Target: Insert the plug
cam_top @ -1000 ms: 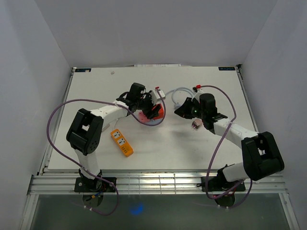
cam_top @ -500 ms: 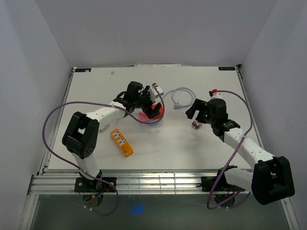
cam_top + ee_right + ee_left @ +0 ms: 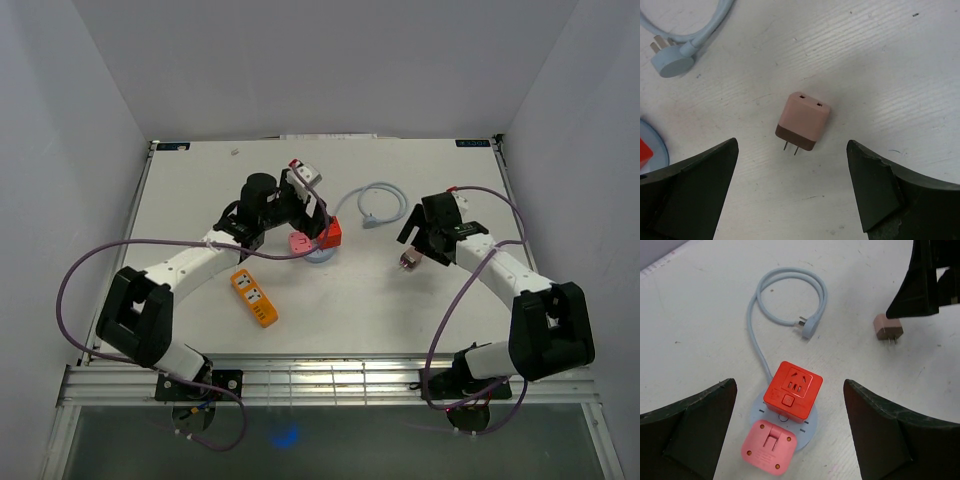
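Currently the plug [image 3: 802, 121], a pink block with a brown base and two prongs, lies on its side on the desk [image 3: 400, 310], off to the right of the red cube socket [image 3: 792, 390] and apart from it, held by nothing. The right end effector [image 3: 791, 142] hangs above the plug with its jaws spread wide, one finger on either side and neither touching it. The red cube socket sits on a pale blue round base [image 3: 810, 426], with a pink adapter [image 3: 769, 447] beside the cube. The left end effector [image 3: 789, 381] hovers over the cube, jaws also wide and gripping nothing. A pale blue cable [image 3: 785, 295] runs from the base and loops on the far side of the cube, its end loose on the desk. An orange power strip [image 3: 254, 297] lies to the near left of the cube.
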Robot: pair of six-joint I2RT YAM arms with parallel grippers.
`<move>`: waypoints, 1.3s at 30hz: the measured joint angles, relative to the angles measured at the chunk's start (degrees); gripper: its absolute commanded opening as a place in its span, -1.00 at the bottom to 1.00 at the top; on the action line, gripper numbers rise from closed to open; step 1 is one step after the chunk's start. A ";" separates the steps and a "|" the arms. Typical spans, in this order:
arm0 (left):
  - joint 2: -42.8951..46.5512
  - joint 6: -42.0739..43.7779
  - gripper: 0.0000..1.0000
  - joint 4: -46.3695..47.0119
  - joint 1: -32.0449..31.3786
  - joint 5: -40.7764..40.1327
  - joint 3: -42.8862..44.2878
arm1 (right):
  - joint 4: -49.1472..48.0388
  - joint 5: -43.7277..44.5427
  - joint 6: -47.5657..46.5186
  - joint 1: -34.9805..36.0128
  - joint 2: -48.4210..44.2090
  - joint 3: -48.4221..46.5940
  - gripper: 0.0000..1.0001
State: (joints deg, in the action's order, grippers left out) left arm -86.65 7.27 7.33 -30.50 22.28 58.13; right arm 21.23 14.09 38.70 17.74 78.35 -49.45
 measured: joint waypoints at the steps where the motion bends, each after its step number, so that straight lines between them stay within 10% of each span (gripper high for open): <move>1: 1.09 -1.88 0.96 0.96 0.00 -1.36 -0.63 | 0.90 0.57 1.29 -0.07 0.57 -0.31 0.88; 16: 10.71 -23.89 0.96 6.95 0.22 -24.76 -12.28 | 3.63 2.58 11.80 -0.57 9.51 -4.00 1.00; 29: 17.49 -27.52 0.96 9.49 0.35 -29.00 -16.20 | 3.63 3.98 13.46 -1.38 15.72 -5.64 0.61; 39: 20.74 -27.78 0.96 9.20 0.35 -32.33 -18.91 | 0.90 3.45 12.26 -1.44 16.39 -5.49 -0.23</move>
State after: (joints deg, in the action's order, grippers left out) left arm -65.91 -20.51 16.53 -30.15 -10.04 39.22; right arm 22.13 17.54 50.96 16.29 94.74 -54.94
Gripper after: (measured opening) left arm 0.979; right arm 0.522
